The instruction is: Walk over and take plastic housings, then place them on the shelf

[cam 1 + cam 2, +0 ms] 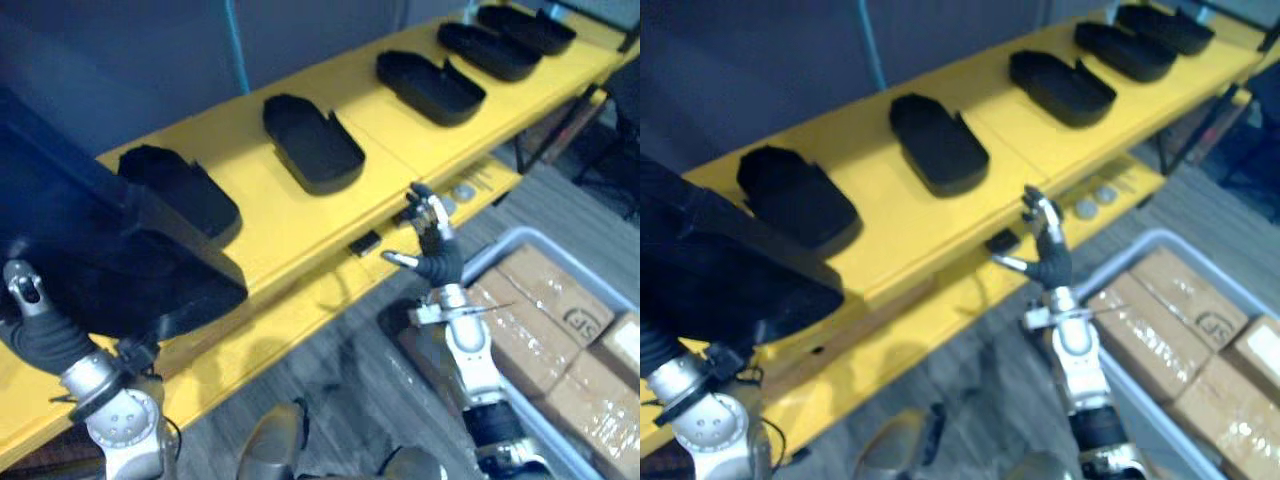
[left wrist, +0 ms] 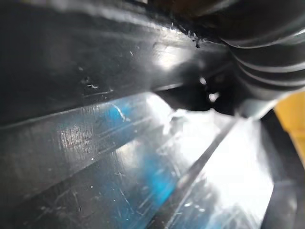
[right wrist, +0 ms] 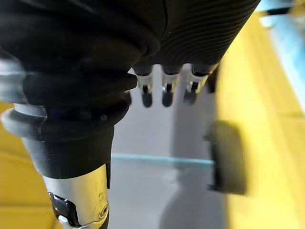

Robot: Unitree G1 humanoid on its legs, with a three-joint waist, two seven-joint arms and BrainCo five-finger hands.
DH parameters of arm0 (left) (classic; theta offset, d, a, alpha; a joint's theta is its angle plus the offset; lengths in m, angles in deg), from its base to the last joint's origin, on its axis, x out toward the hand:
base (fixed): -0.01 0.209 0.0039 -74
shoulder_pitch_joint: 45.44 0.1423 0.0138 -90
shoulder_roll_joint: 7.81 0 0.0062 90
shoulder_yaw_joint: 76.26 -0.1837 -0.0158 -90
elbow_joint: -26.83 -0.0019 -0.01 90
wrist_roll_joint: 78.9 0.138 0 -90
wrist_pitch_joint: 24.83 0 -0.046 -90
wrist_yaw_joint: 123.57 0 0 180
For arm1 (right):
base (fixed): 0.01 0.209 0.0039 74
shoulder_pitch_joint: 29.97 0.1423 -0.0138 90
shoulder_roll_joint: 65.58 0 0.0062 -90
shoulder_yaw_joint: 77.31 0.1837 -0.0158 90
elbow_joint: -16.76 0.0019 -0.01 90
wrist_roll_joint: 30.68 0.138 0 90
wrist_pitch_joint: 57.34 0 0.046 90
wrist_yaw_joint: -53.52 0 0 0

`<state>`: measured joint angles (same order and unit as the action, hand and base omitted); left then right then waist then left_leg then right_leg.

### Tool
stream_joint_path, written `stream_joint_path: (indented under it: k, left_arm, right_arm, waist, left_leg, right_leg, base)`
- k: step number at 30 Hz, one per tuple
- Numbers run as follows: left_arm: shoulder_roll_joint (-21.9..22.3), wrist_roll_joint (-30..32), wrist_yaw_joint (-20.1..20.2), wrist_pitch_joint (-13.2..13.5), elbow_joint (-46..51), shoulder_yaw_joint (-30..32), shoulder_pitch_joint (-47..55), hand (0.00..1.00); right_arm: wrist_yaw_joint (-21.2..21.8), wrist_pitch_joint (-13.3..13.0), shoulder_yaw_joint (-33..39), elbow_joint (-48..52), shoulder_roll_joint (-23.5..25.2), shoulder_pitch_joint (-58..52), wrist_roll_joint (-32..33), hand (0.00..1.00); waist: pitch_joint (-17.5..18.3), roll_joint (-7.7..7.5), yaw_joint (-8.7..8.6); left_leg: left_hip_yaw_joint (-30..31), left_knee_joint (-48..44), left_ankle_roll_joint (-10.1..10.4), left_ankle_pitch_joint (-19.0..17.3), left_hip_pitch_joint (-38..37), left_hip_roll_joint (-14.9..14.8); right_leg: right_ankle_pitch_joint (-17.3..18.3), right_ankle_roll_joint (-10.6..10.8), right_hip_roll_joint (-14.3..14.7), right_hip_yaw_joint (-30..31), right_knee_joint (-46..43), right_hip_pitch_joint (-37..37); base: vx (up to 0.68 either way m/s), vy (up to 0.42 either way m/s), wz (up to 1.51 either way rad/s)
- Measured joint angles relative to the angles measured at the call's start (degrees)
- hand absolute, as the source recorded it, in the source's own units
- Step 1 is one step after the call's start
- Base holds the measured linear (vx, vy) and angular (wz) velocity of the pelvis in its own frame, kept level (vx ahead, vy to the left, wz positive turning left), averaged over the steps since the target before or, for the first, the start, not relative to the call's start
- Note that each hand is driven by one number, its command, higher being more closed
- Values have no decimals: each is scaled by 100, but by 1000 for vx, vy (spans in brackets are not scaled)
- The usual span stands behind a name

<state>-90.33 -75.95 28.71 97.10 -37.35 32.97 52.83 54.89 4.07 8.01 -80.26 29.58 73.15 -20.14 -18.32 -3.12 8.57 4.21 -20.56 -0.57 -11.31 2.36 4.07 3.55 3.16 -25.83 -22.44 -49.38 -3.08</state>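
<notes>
Black housing [image 1: 110, 250] rides on left hand [image 1: 38, 338] above the shelf's [image 1: 270, 235] left end; fingers hidden beneath, grip unreadable. Five housings [image 1: 312, 142] already lie along it. Right hand [image 1: 432, 228] empty, fingers loosely spread. Set-down pending.

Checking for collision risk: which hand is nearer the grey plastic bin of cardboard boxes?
Right. The right hand is raised by the grey plastic bin; the left hand is far off, under a large black plastic housing.
</notes>
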Motion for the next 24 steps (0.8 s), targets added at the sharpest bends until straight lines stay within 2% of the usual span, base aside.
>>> stream_joint_path:
  k: [1,2,3,4,5,6,7,8,9,10,12,13,15,18,19,21,24]
  left_arm:
    - [-164,39,-5,-40,46,-63,-127,100]
    - [-239,32,-21,-85,46,-77,-274,100]
    - [-239,8,-26,-141,30,-46,-491,100]
    - [-239,-31,-24,-183,-21,-20,-643,100]
    - [-244,-46,-29,-230,-109,32,-802,100]
    - [-242,-58,-31,-253,-154,51,-843,100]
    - [-240,-87,-30,-357,-222,86,-825,100]
    - [-242,-87,-27,-425,-260,101,-796,100]
    - [-248,-91,-26,-467,-296,111,-793,100]
    - [-171,-80,-24,-484,-411,44,-757,100]
    - [-46,-60,-15,-501,-438,3,-585,100]
    - [8,-63,-11,-504,-442,0,-572,100]
    - [62,-66,-18,-503,-438,-5,-597,100]
    - [208,-38,-11,-488,-438,-167,-602,100]
    - [291,-17,6,-479,-437,-306,-600,100]
    - [300,-9,43,-482,-435,-477,-598,100]
    - [299,45,-18,-636,-436,-473,-580,100]
  right_arm:
    - [12,-23,205,-4,-9,3,66,0]
    - [14,-32,349,-3,-24,28,114,0]
    - [19,-32,470,-3,-85,121,145,0]
    - [36,-35,526,6,-150,219,213,0]
    - [73,-37,584,8,-255,350,219,0]
    - [101,-36,587,24,-311,378,218,0]
    - [145,-19,579,73,-411,381,215,0]
    - [178,1,581,110,-413,376,216,0]
    - [226,14,580,137,-411,369,217,0]
    - [315,46,591,160,-483,371,231,0]
    - [456,188,596,166,-588,380,335,0]
    - [568,287,623,199,-668,392,454,0]
    - [726,404,713,293,-718,392,674,0]
    - [1009,468,829,740,-697,263,988,0]
    - [1061,457,871,931,-662,199,1121,0]
    - [1123,380,915,1125,-510,117,1139,0]
    - [1184,347,645,1093,-229,124,1369,0]
  waist:
    - [93,110,-19]
    - [190,151,-44]
    - [310,217,-127]
    - [363,253,-172]
    - [382,286,-173]
    - [406,299,-186]
    - [474,275,-189]
    - [493,259,-185]
    - [546,164,-182]
    - [608,208,-191]
    - [730,514,-141]
    - [802,629,-131]
    - [835,682,-164]
    - [846,678,-437]
    - [870,648,-492]
    - [930,559,-481]
    - [934,500,-305]
  left_leg:
    - [108,181,-68,-39,-218,-100]
    - [186,282,-95,-65,-339,-217]
    - [313,396,-59,-94,-435,-361]
    - [351,420,-34,-143,-477,-467]
    - [416,381,31,-265,-539,-569]
    - [471,326,78,-335,-531,-613]
    - [561,144,255,-533,-540,-731]
    - [610,21,378,-669,-519,-766]
    - [622,-41,482,-754,-527,-769]
    - [634,-157,736,-935,-598,-910]
    - [551,-127,836,-909,-640,-1279]
    - [458,30,1029,-740,-658,-1409]
    - [250,460,1085,-398,-887,-1478]
    - [-729,645,987,-72,-936,-1543]
    - [-1148,764,891,32,-945,-1531]
    - [-1279,1139,830,253,-946,-1427]
    - [-1048,1509,808,489,-935,-1304]
  right_leg:
    - [158,-109,104,281,-315,-271]
    - [392,-133,252,396,-207,-396]
    - [569,-136,493,438,352,-518]
    - [579,-136,681,541,979,-577]
    - [544,-95,853,706,1781,-668]
    - [510,-85,920,799,2127,-720]
    - [354,-66,1081,940,2875,-767]
    - [269,-86,1126,990,3199,-710]
    - [188,-98,1158,1049,3381,-589]
    - [-569,501,1299,1216,3423,-424]
    - [-474,315,1591,1110,3326,-370]
    - [-410,216,1656,998,3283,-369]
    - [-354,137,1661,941,3257,-297]
    - [-310,153,1474,359,3478,171]
    - [-296,172,1371,98,3571,349]
    - [-274,200,1253,-212,3627,450]
    - [-271,200,1110,-564,3627,534]
  base:
    - [340,-54,20]
    - [277,-68,31]
    - [255,-103,37]
    - [242,-147,37]
    - [236,-165,26]
    - [301,-263,34]
    - [322,-325,41]
    - [333,-365,47]
    - [311,-390,64]
    - [249,-339,54]
    - [303,-311,24]
    - [328,-264,18]
    - [223,-176,26]
    - [143,-103,80]
    - [61,-53,101]
    - [12,-28,99]
    - [-35,1,73]
